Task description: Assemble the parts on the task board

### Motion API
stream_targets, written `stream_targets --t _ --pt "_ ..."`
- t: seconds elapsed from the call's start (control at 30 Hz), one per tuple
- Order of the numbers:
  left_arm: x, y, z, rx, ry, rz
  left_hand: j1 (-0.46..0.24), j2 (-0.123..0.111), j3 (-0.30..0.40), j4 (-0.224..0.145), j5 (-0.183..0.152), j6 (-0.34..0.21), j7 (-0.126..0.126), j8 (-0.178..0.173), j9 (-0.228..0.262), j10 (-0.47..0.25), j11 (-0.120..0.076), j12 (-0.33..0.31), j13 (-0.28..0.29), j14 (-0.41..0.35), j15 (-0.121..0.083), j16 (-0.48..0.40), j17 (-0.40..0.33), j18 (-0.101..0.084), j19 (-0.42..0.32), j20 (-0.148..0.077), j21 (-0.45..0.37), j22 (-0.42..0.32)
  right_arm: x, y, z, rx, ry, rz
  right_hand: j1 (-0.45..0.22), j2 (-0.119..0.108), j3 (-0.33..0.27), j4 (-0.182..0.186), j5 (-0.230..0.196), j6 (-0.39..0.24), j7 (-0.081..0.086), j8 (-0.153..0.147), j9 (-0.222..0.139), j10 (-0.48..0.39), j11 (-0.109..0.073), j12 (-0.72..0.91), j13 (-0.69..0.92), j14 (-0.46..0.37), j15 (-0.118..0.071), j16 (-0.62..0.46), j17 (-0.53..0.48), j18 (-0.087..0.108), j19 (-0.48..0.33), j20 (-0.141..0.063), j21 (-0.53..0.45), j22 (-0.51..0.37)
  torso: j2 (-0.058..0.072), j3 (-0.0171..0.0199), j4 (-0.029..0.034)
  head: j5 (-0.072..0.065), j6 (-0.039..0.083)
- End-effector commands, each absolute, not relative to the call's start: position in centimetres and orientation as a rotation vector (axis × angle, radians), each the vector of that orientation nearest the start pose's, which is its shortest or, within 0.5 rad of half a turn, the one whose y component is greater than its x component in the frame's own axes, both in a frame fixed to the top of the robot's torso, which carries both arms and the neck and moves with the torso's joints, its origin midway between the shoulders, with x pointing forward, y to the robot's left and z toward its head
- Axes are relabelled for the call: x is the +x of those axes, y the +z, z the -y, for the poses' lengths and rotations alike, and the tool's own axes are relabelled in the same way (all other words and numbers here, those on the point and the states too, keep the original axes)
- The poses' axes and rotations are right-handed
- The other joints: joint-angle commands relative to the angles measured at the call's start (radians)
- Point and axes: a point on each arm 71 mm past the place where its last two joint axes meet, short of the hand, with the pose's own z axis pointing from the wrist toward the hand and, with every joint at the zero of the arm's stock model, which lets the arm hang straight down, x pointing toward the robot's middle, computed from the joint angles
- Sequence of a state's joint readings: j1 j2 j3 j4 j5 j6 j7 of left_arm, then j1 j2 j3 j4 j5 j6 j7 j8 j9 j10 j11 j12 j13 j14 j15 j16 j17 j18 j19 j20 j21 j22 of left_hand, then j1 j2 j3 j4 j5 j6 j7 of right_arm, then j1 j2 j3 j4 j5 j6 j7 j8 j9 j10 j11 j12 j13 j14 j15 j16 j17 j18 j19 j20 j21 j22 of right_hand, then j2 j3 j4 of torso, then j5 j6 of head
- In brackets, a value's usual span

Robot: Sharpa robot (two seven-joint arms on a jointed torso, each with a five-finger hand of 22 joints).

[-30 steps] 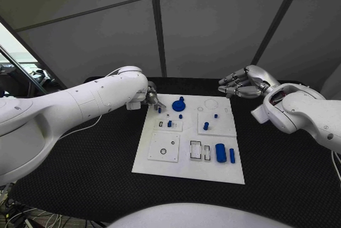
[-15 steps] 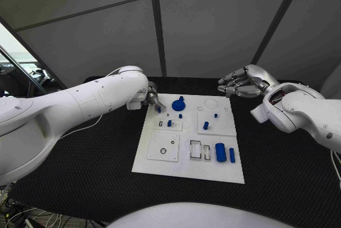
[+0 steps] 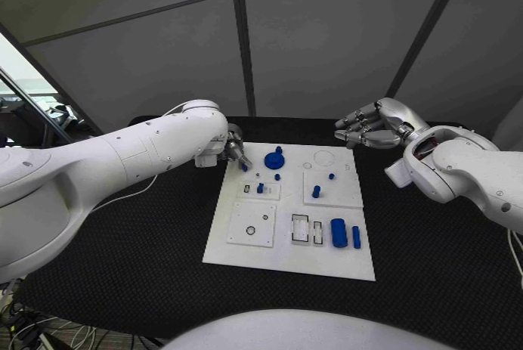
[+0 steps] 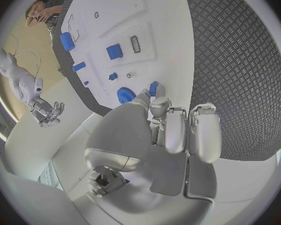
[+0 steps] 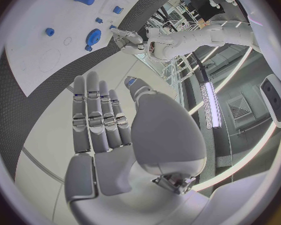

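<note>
The white task board (image 3: 281, 253) lies in the middle of the black table. My left hand (image 3: 233, 152) hovers at the board's far left corner and pinches a small blue peg (image 3: 242, 167) in its fingertips; the left wrist view shows this peg (image 4: 155, 88) beside the blue gear (image 4: 123, 94). The gear (image 3: 273, 162) sits on the board just right of that hand. My right hand (image 3: 375, 128) is raised off the board's far right corner, with its fingers (image 5: 98, 116) apart and nothing in them.
Other blue parts on the board: two upright pegs (image 3: 261, 189) (image 3: 316, 192), a thick cylinder (image 3: 339, 234) and a slim bar (image 3: 357, 238) near the right edge. Black mat (image 3: 131, 244) surrounds the board.
</note>
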State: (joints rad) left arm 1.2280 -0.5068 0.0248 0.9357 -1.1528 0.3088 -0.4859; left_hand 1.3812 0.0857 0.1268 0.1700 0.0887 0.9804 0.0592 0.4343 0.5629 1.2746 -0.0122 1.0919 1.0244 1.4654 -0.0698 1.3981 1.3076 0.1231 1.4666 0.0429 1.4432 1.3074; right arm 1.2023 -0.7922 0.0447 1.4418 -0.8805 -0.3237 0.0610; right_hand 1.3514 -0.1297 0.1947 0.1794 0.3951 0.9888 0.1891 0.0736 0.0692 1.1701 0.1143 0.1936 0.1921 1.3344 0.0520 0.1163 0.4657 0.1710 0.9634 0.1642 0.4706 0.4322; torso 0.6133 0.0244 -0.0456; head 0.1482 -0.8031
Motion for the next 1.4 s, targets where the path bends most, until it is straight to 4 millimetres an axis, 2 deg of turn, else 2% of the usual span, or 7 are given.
stream_targets --t 0.03,0.23,0.4,0.57,0.77,1.1,1.4 --pt "57.3 -22.8 -21.8 -0.253 -0.238 -2.321 0.028 0.013 0.039 -0.016 0.005 -0.006 -0.006 0.014 0.015 0.002 -0.007 0.002 -0.001 0.056 -0.005 -0.005 0.078 -0.085 0.015 -0.006 0.002 0.148 51.2 -15.6 19.9 0.350 1.050 -1.628 0.006 0.006 -0.006 0.000 0.004 -0.005 0.000 0.001 0.001 -0.005 -0.001 0.002 -0.002 0.005 0.000 -0.006 -0.001 0.011 0.008 0.002 -0.005 -0.001 -0.001 0.0000 0.0002 0.000 -0.002" --pt "57.0 -22.5 -22.1 -0.273 -0.271 -2.302 0.007 -0.012 0.138 -0.032 -0.010 -0.019 -0.007 0.035 0.038 0.009 -0.006 0.004 -0.001 0.056 -0.005 -0.006 0.078 -0.085 0.017 -0.006 0.002 0.152 51.2 -15.6 20.0 0.351 1.048 -1.628 0.007 0.006 -0.006 0.000 0.007 -0.005 0.000 0.001 0.001 -0.005 -0.001 0.002 -0.003 0.006 0.000 -0.007 -0.002 0.011 0.009 0.002 -0.006 -0.002 -0.002 0.0004 0.0010 0.000 -0.002" --pt "56.3 -22.1 -22.6 -0.288 -0.311 -2.282 -0.014 -0.050 0.226 -0.050 -0.010 -0.026 -0.007 0.049 0.053 0.012 -0.008 0.005 -0.002 0.056 -0.006 -0.005 0.079 -0.085 0.018 -0.007 0.002 0.155 51.3 -15.6 20.1 0.353 1.045 -1.627 0.007 0.007 -0.006 0.000 0.008 -0.005 0.000 0.001 0.001 -0.005 -0.001 0.002 -0.003 0.006 0.000 -0.007 -0.002 0.011 0.009 0.002 -0.006 -0.002 -0.004 0.0015 0.0029 0.003 -0.003" --pt "55.4 -21.4 -22.8 -0.287 -0.356 -2.252 -0.056 -0.108 0.349 -0.072 -0.012 -0.030 -0.009 0.064 0.068 0.021 -0.009 0.006 -0.003 0.056 -0.005 -0.005 0.080 -0.086 0.021 -0.008 0.002 0.159 51.3 -15.6 20.2 0.353 1.044 -1.627 0.007 0.007 -0.006 0.001 0.011 -0.005 0.000 0.001 0.001 -0.005 -0.001 0.002 -0.004 0.006 0.000 -0.008 -0.002 0.011 0.010 0.002 -0.007 -0.002 -0.003 0.0010 0.0030 0.006 -0.001" --pt "54.0 -20.7 -22.8 -0.285 -0.404 -2.208 -0.085 -0.139 0.426 -0.089 -0.013 -0.027 -0.009 0.075 0.079 0.031 -0.010 0.011 0.001 0.057 -0.009 -0.004 0.080 -0.088 0.027 -0.009 0.008 0.167 51.4 -15.6 20.3 0.354 1.042 -1.627 0.007 0.007 -0.006 0.001 0.011 -0.005 0.000 0.001 0.001 -0.005 -0.001 0.002 -0.004 0.006 0.000 -0.008 -0.002 0.011 0.010 0.002 -0.007 -0.003 -0.003 0.0005 0.0029 0.011 -0.002" --pt "51.4 -21.3 -22.2 -0.254 -0.431 -2.173 -0.107 -0.158 0.476 -0.100 -0.014 -0.025 -0.011 0.083 0.086 0.039 -0.012 0.014 0.002 0.057 -0.011 -0.003 0.081 -0.090 0.032 -0.010 0.015 0.174 51.4 -15.7 20.3 0.354 1.041 -1.629 0.006 0.007 -0.006 0.002 0.014 -0.004 0.000 0.001 0.001 -0.004 -0.001 0.003 -0.005 0.007 0.000 -0.008 -0.002 0.011 0.011 0.002 -0.008 -0.003 -0.001 -0.0003 0.0021 0.018 -0.004" --pt "50.4 -22.6 -22.1 -0.236 -0.394 -2.198 -0.112 -0.162 0.488 -0.104 -0.014 -0.024 -0.011 0.085 0.088 0.041 -0.013 0.015 0.002 0.057 -0.011 -0.004 0.081 -0.090 0.032 -0.011 0.014 0.174 51.4 -15.7 20.3 0.354 1.040 -1.631 0.006 0.007 -0.006 0.002 0.014 -0.004 0.000 0.001 0.001 -0.004 -0.001 0.003 -0.005 0.007 0.000 -0.008 -0.002 0.011 0.011 0.002 -0.008 -0.003 0.000 0.0001 -0.0004 0.021 -0.007"
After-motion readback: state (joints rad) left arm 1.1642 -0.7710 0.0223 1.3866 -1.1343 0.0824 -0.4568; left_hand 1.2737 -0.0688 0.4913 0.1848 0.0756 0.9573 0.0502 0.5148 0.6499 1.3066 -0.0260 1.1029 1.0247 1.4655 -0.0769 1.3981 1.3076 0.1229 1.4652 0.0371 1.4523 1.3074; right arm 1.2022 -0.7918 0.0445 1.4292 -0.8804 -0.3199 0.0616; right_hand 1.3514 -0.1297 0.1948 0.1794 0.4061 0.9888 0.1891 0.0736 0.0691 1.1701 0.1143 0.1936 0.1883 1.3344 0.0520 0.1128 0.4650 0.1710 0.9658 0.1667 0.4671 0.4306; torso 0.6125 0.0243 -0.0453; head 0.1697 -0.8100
